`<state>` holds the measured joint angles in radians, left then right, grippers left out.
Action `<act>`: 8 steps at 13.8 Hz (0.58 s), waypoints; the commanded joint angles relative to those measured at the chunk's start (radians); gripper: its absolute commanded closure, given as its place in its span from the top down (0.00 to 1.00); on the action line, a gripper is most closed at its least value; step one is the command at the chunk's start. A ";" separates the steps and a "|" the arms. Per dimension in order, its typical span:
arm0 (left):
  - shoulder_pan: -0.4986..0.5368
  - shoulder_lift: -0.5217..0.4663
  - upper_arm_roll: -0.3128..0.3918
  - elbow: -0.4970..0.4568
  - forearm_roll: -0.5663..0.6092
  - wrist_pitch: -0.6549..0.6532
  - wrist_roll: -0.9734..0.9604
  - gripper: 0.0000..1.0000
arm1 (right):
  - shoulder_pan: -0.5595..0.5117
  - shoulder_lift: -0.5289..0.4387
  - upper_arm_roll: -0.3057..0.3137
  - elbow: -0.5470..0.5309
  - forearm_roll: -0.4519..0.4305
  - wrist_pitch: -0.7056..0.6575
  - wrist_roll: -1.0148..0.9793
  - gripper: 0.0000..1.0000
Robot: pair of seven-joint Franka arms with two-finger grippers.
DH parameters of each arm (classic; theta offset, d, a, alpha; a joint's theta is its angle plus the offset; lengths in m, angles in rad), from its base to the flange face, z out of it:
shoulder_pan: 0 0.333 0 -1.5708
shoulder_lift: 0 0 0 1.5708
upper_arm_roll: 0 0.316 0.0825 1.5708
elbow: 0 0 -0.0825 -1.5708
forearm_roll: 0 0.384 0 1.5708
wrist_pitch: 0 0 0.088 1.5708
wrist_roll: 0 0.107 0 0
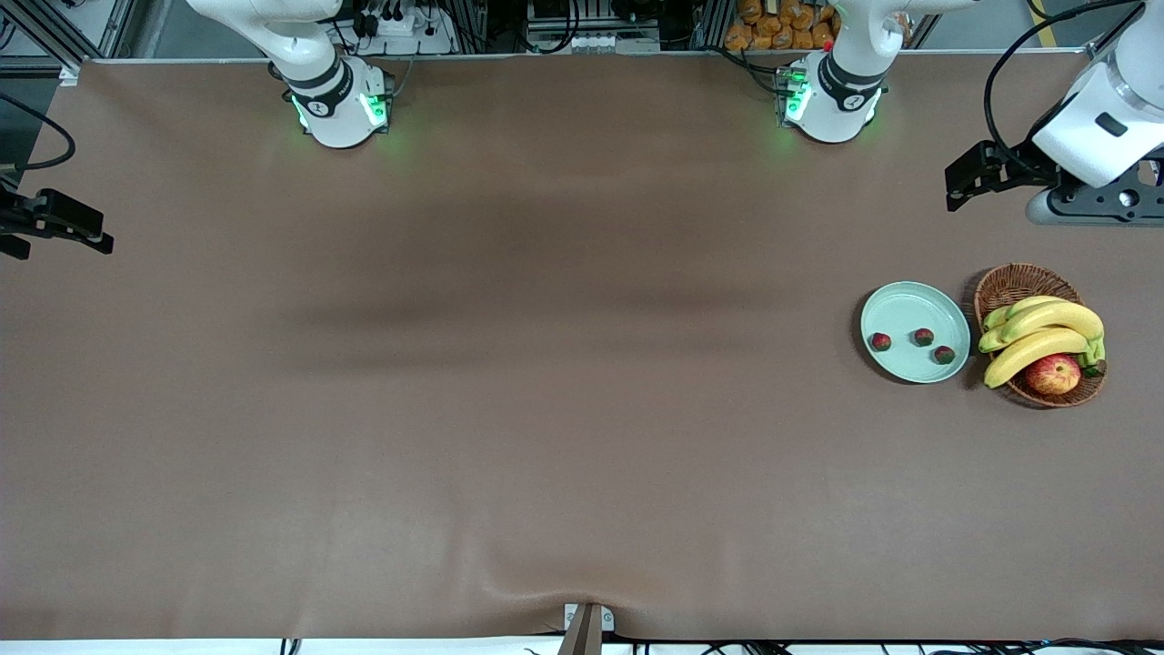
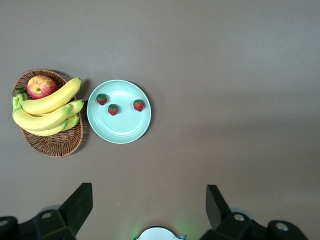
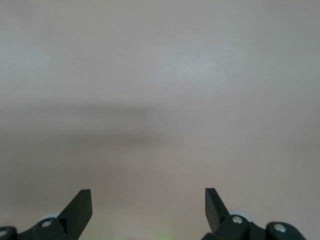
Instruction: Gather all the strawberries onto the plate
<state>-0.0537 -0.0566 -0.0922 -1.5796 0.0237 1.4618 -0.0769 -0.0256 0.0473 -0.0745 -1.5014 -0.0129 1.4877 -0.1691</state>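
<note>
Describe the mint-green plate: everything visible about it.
The plate is round, shallow and pale mint-green, with a glossy surface and a raised rim. It sits flat on the brown table toward the left arm's end, right beside the wicker basket of bananas and an apple; whether their rims touch cannot be told. Three strawberries lie on it, spaced apart. No gripper touches it.
</note>
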 commanded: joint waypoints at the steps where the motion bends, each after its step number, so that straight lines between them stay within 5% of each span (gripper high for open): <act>1: 0.002 0.000 0.009 0.032 -0.007 -0.026 0.022 1.00 | -0.022 0.013 0.007 0.023 0.004 -0.009 -0.009 1.00; 8: 0.000 -0.002 0.008 0.032 -0.008 -0.028 0.022 1.00 | -0.027 0.014 0.007 0.023 0.005 -0.010 -0.009 1.00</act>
<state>-0.0526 -0.0567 -0.0868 -1.5664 0.0237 1.4565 -0.0759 -0.0394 0.0503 -0.0746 -1.5014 -0.0129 1.4877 -0.1691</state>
